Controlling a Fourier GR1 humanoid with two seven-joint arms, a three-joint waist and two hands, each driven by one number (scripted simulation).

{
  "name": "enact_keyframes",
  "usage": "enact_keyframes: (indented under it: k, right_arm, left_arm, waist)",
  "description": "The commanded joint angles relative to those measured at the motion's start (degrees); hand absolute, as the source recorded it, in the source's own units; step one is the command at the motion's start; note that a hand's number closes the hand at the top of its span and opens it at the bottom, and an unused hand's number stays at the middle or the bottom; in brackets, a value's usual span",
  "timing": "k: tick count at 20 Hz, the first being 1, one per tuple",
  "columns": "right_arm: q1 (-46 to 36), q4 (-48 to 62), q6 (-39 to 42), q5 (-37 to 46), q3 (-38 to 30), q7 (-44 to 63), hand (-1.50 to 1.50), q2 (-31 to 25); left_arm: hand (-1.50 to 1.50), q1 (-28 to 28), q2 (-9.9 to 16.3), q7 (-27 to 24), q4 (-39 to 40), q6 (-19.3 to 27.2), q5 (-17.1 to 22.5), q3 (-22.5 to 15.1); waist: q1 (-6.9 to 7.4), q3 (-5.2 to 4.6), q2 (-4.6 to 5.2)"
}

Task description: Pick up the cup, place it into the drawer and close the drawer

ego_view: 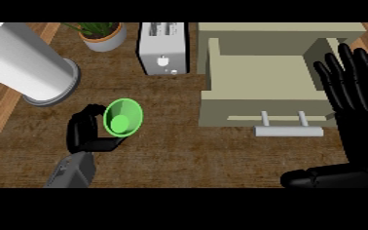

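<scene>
Closest to the lens, the right hand (343, 126) stands open at the view's right edge, its fingers (338, 78) straight and pointing up, its thumb stretched out low toward the left. Just left of those fingertips lies the open drawer (251, 73), a beige box whose front panel carries a pale bar handle (287, 130) that sits left of the palm and above the thumb. The hand touches neither drawer nor handle as far as can be seen. Across the wooden counter (201, 156), the left hand (84, 134) is curled around the green cup (122, 118), which is tipped so its mouth faces the viewer; the fingers wrap its left side and underside. Well apart from the drawer, the cup is not inside it. Above the left fingers stands a large white cylinder (36, 66), with a potted plant (102, 35) and a white toaster (164, 47) farther up and to the right.
</scene>
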Motion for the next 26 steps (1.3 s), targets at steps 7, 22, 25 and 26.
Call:
enact_keyframes:
  k: [7, 22, 25, 26]
  right_arm:
    - [0.2, -0.4, 0.1, -1.0, -1.7, 1.9, -1.5, -1.2]
    - [-3.7, 5.5, 0.2, 0.8, -1.6, -2.4, -1.5, -0.7]
    - [2.0, -1.3, -2.1, 4.4, 2.7, -1.5, -1.5, 2.4]
    - [-1.8, 6.5, 1.1, 0.6, -2.5, -4.5, -1.5, -0.8]
  left_arm:
    - [1.5, 3.6, -1.8, 16.8, -29.6, -0.3, 0.5, -8.7]
    - [1.5, -15.3, -6.9, 42.8, -44.3, 17.3, -2.1, -11.1]
    - [1.5, -15.7, -5.9, 42.9, -43.3, 16.3, -2.8, -10.0]
    - [1.5, -19.4, -7.3, 43.3, -40.9, 18.1, -3.6, -10.2]
  waist:
    - [0.74, 0.06, -0.25]
    - [-0.46, -0.01, 0.26]
    - [-0.54, -0.03, 0.18]
    - [-0.53, -0.01, 0.27]
